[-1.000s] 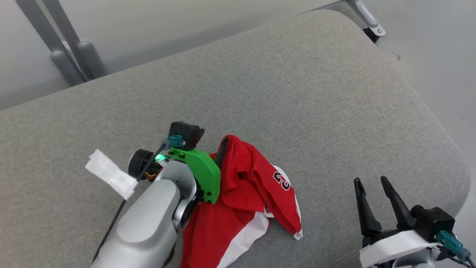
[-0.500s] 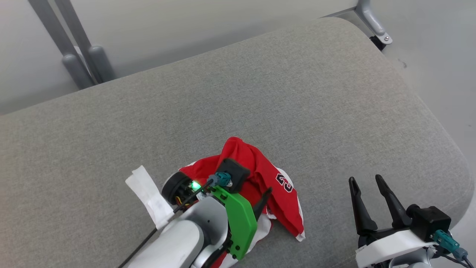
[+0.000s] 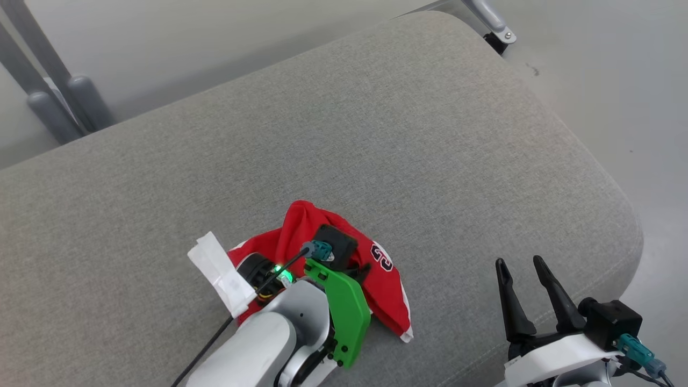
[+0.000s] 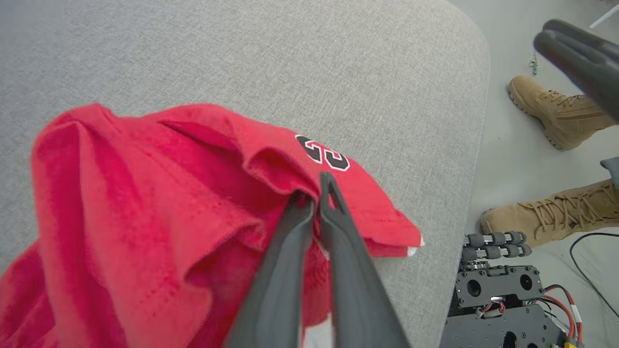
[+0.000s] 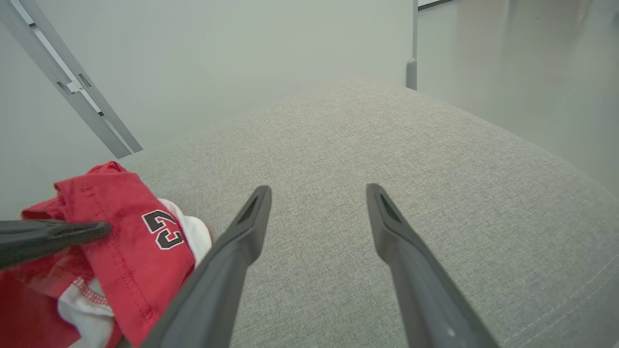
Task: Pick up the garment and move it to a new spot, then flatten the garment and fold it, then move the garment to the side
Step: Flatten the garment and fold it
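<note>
Cushion (image 3: 430, 134) of grey weave took up most of the scene. Close to its near edge, left of centre, the red and white garment (image 3: 389, 301) lay bunched, its black number (image 3: 380, 259) facing up. The left tool (image 4: 316, 193) was clenched on a red fold beside that number. The right tool (image 3: 518, 262) hung released over bare cushion to the right, apart from the cloth.

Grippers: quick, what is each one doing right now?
Left gripper: fingers shut on a fold of the red garment.
Right gripper: fingers open, holding nothing.
</note>
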You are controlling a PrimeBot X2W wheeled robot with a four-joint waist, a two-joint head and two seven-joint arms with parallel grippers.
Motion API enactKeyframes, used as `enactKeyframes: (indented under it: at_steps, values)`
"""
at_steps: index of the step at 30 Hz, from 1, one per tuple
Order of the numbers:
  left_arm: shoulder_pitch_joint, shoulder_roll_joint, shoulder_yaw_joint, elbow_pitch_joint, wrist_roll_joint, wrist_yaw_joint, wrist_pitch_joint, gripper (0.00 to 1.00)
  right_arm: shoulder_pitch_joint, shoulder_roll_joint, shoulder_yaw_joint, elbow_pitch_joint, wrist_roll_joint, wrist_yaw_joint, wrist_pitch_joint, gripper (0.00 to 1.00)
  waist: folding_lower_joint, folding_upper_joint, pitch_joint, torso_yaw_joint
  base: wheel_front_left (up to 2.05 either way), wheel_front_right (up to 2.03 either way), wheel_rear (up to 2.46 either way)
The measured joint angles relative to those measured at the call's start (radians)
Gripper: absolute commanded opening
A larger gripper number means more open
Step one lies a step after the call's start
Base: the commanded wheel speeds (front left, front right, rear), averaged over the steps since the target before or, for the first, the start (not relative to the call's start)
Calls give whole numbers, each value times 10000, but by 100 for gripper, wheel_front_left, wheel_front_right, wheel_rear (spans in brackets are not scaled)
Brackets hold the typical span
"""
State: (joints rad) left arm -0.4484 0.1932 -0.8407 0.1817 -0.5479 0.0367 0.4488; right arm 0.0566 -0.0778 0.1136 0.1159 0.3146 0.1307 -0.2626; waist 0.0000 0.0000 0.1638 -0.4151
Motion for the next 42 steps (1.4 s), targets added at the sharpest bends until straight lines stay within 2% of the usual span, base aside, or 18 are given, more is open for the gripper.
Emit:
enactKeyframes:
  at_steps: [7, 11, 12, 13, 14, 17, 20, 23, 26, 29, 31, 35, 38, 42]
  values:
    - [-669, -717, 263, 548, -314, 46, -86, 0, -5, 102, 54, 46, 25, 0, -2, 100, 0, 0, 159, -560, 0, 0, 0]
    - [-1290, -1011, 491, 1335, -280, 228, -416, 0, -70, 180, 180, 105, 98, 0, -2, 100, 0, 0, 278, -893, 0, 0, 0]
    - [-1452, -1103, 508, 1641, -268, 267, -569, 7, -109, 196, 192, 138, 115, 0, -2, 100, 0, 0, 309, -986, 0, 0, 0]
    - [-1609, -1137, 495, 1908, -138, 326, -748, 47, -131, 199, 234, 155, 123, 0, -2, 100, 0, 0, 333, -1059, 0, 0, 0]
    - [-1828, -1170, 516, 2253, 33, 453, -1034, 100, -151, 211, 263, 188, 127, 0, -2, 100, 0, 0, 362, -1151, 0, 0, 0]
    - [-2355, -1191, 548, 3114, 407, 604, -1691, 100, -160, 234, 245, 228, 171, 0, -2, 100, 0, 0, 434, -1365, 0, 0, 0]
    - [-2535, -1244, 570, 3375, 385, 493, -2213, 100, -139, 249, 144, 221, 171, 0, 0, 100, 0, 0, 458, -1443, 0, 0, 0]
    - [-2703, -1225, 512, 3083, 443, 261, -2541, 100, 15, 249, -46, 219, 163, 0, -2, 100, 0, 0, 437, -1341, 0, 0, 0]
    - [-2580, -901, 244, 2140, 499, -48, -2491, 100, 38, 257, -167, 159, 90, 0, -2, 100, 0, 0, 373, -1126, 0, 0, 0]
    - [-1964, -270, -163, 407, 581, -186, -2004, 100, 198, 259, -364, 92, 4, 0, -2, 100, 0, 0, 239, -798, 0, 0, 0]
    - [-1227, 617, -445, -1373, 660, -50, -1319, 100, 281, 255, -464, 17, -54, 0, -2, 100, 0, 0, 93, -442, 0, 0, 0]
    - [-164, 1948, -844, -3206, 771, 186, -351, 100, 408, 182, -527, -81, -109, 0, 0, 100, 0, 0, -81, 53, 0, 0, 0]
    - [330, 2633, -1076, -3697, 1087, 382, 96, 100, 407, 130, -508, -138, -134, 0, -2, 100, 0, 0, -154, 390, 0, 0, 0]
    - [726, 2840, -1260, -3503, 1135, 577, 226, 100, 333, 107, -428, -157, -134, 0, -2, 100, 0, 0, -140, 728, 0, 0, 0]
